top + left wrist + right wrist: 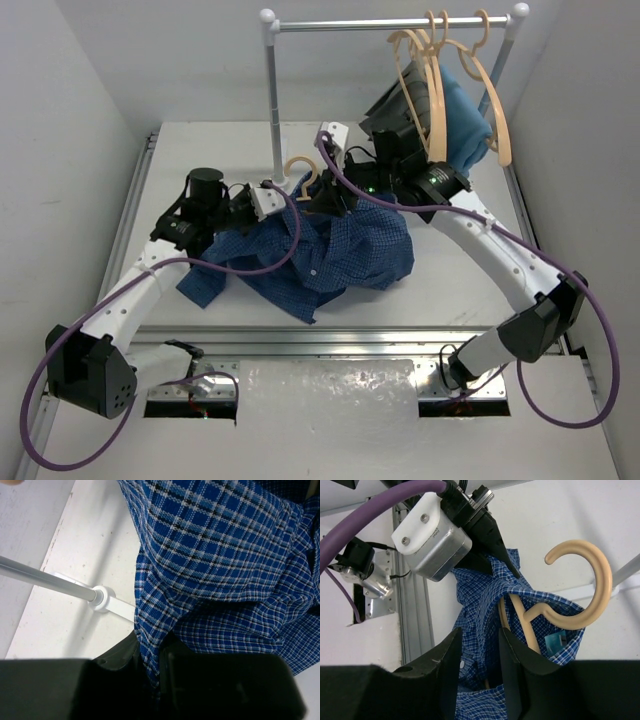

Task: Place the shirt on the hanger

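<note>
The dark blue checked shirt (335, 250) lies heaped on the table (200, 150), its collar end lifted between both grippers. In the collar opening sits the pale tan hanger (590, 575), whose hook (301, 171) pokes up above the cloth. My left gripper (280, 197) is shut on a fold of the shirt (225, 555), the fabric pinched between its jaws (152, 665). From the right, my right gripper (479, 645) is part open around the shirt (485, 595), with a hanger arm inside the cloth at its jaws. In the right wrist view the left gripper (509, 562) pinches the collar edge.
A clothes rack (400, 22) stands at the back. Its upright (272, 100) rises just behind the grippers, its foot (102, 597) on the table. Several spare hangers (430, 80) and a light blue garment (468, 115) hang at the rack's right end.
</note>
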`<act>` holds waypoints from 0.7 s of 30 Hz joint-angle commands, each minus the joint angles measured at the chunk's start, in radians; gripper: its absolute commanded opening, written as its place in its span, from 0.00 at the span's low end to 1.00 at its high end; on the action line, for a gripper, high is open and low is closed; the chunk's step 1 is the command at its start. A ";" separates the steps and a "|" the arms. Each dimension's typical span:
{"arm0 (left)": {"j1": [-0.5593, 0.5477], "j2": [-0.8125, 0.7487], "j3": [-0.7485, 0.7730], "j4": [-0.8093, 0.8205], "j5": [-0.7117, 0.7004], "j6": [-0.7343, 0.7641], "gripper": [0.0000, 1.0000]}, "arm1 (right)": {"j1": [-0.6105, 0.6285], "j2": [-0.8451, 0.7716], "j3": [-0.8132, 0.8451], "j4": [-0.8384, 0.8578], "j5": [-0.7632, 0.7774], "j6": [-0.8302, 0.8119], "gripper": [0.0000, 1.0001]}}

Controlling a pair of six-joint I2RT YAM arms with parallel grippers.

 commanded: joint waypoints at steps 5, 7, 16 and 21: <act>-0.006 -0.037 0.057 0.020 0.046 0.004 0.00 | -0.013 0.037 0.052 -0.049 0.083 -0.019 0.46; -0.006 -0.037 0.065 0.005 0.049 0.013 0.00 | -0.036 0.064 0.076 -0.090 0.107 -0.018 0.49; -0.006 -0.061 0.054 -0.003 0.087 0.044 0.00 | -0.043 0.114 0.107 -0.141 0.170 -0.088 0.58; -0.006 -0.055 0.047 0.043 0.073 0.016 0.00 | -0.043 0.088 0.034 -0.126 -0.021 -0.153 0.53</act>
